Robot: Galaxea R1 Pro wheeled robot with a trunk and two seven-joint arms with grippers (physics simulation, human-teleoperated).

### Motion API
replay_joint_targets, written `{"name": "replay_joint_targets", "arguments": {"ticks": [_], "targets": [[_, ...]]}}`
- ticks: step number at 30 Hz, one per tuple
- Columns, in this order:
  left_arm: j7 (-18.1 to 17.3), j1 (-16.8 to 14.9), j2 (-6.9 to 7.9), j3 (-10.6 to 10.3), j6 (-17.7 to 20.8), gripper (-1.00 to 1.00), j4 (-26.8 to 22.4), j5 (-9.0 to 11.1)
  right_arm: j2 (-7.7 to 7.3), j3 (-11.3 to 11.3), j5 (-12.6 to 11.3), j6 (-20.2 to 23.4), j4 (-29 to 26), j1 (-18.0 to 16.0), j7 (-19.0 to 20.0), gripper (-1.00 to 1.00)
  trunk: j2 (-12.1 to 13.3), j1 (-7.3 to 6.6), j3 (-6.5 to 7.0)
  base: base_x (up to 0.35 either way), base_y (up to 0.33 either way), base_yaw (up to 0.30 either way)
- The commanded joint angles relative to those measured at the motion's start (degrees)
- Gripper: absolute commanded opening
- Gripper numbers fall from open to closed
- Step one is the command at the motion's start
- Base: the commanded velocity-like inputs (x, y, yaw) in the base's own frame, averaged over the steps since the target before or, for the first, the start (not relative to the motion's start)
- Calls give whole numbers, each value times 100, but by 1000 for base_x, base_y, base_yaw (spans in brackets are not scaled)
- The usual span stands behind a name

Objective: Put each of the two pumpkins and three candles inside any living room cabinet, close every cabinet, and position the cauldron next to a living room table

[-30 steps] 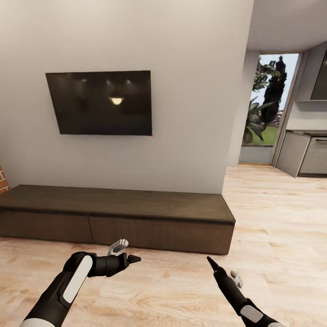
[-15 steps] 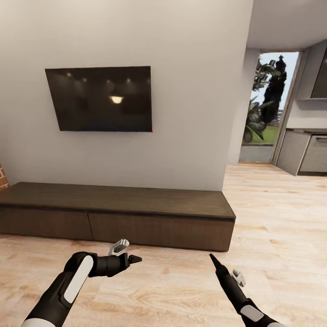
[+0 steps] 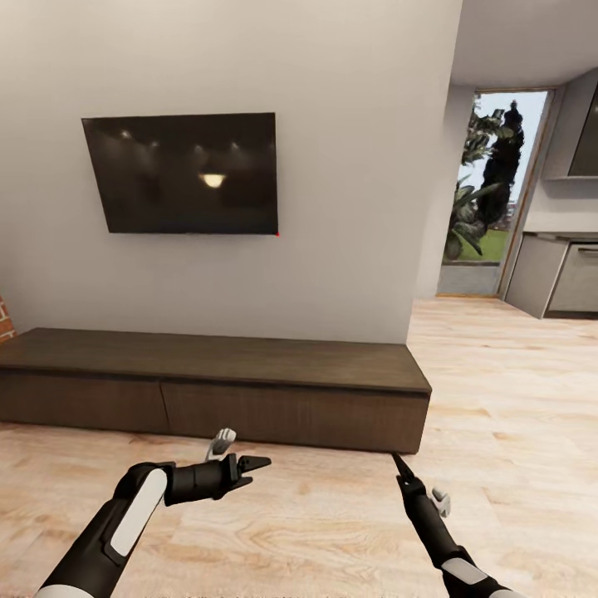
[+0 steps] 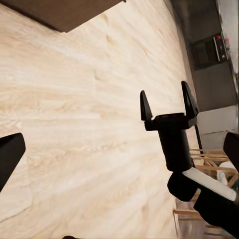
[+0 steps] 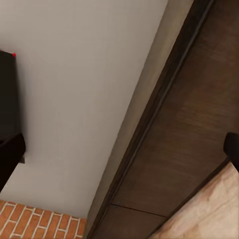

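- Since the earlier head pictures the whole view has shifted: the TV (image 3: 180,174) sits higher, so the camera has moved and the room has not; both arms also reach a little further toward the cabinet (image 3: 214,388).
- Largest of the task's things here, the cabinet runs along the wall ahead of both sets of fingers, well apart from them, its drawer fronts flush and shut and its plank top bare.
- Wood floor (image 3: 515,399) lies under and between the fingers and the cabinet, running on toward a kitchen doorway.
- Left gripper (image 3: 239,463) hangs low over the floor with its fingers spread and nothing between them.
- Right gripper (image 4: 168,102) shows in the left wrist view with its two fingers apart and empty; in the head view it points at the cabinet's right end.
- As I judge it, the task has hardly begun: nothing is held or visibly stowed, and fetching, loading and placing the cauldron all remain.
- What the drawers hold cannot be told; the cabinet's left end is cut off by the frame.
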Motion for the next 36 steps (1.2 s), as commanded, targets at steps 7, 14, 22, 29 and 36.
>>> {"name": "replay_joint_targets", "arguments": {"ticks": [7,14,22,29,36], "targets": [[-1073,53,265,-6,12,100,40,3,0,-17,-198,-47,3,-4,98,100,-285,153,-132,0,0,0],[-1983,108,414,-6,12,100,55,1,-10,-140,-473,106,0,-3,496,100,-566,307,-258,0,0,0],[-2125,124,418,-11,12,100,57,-1,6,-146,-482,157,9,-4,699,100,-886,483,-401,0,0,0],[-2132,124,418,-14,12,100,57,-1,11,-164,-520,213,2,-4,715,100,-1091,598,-535,0,0,0],[-2134,124,421,-14,12,100,57,-1,14,-156,-885,465,0,-4,751,100,-1100,616,-690,0,0,0]]}}
